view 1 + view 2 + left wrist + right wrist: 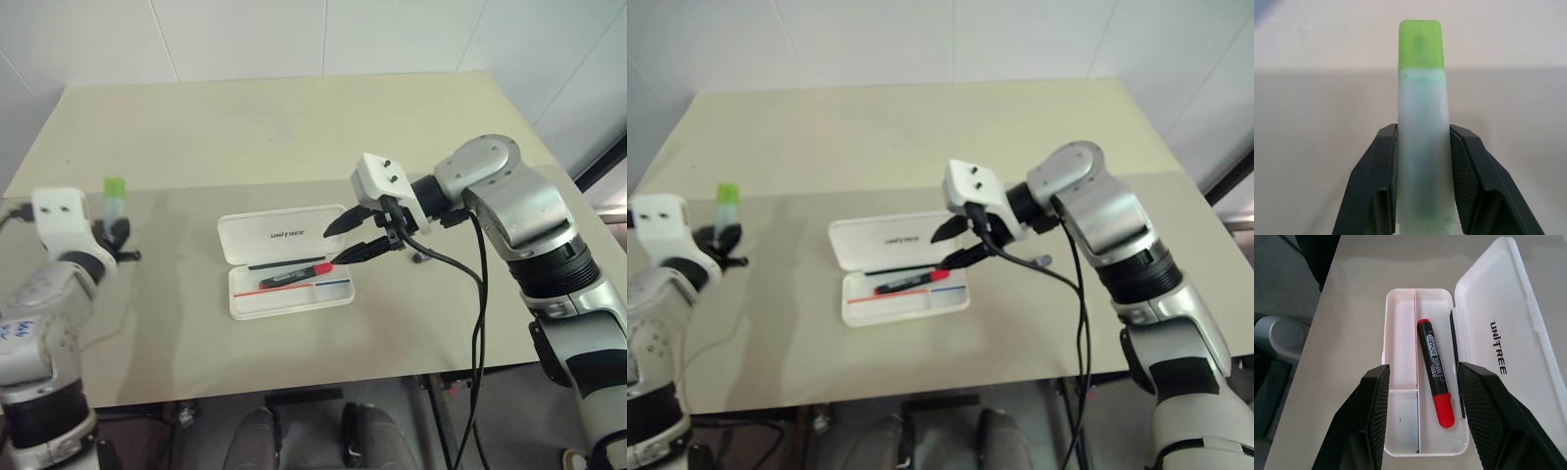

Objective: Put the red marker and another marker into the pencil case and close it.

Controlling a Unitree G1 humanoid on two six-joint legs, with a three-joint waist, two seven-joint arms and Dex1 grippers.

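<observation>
Standing on the beige counter (294, 127) was the white pencil case (286, 262), its lid folded back flat toward the far side, with dark lettering on the lid. The red marker (296, 275) lay inside the tray of the case, in the long compartment nearest the hinge, its black body along the length of the case and its red cap toward the robot's right. The narrow compartment on the near side of the tray held nothing that I could see, and a red and blue stripe ran along the divider.

The right tool (361, 238) hung just above the right end of the open case, pointing toward the robot's left and a little downward. Its two black fingers (1374, 421) stood apart with nothing between them; through its wrist view, the tray and the red marker showed in the gap below.

Far on the robot's left, well apart from the case, the left tool (116, 235) was raised off the counter and gripped the green-capped marker (115, 201). The marker stood upright in the grip, the bright green cap on top and the pale mint body pressed between both finger pads (1378, 176). The pads touched the lower part of the body, and the cap end rose clear above them.

A small grey object (418, 258) lay on the counter just beside the right arm; I could not tell what it was.
</observation>
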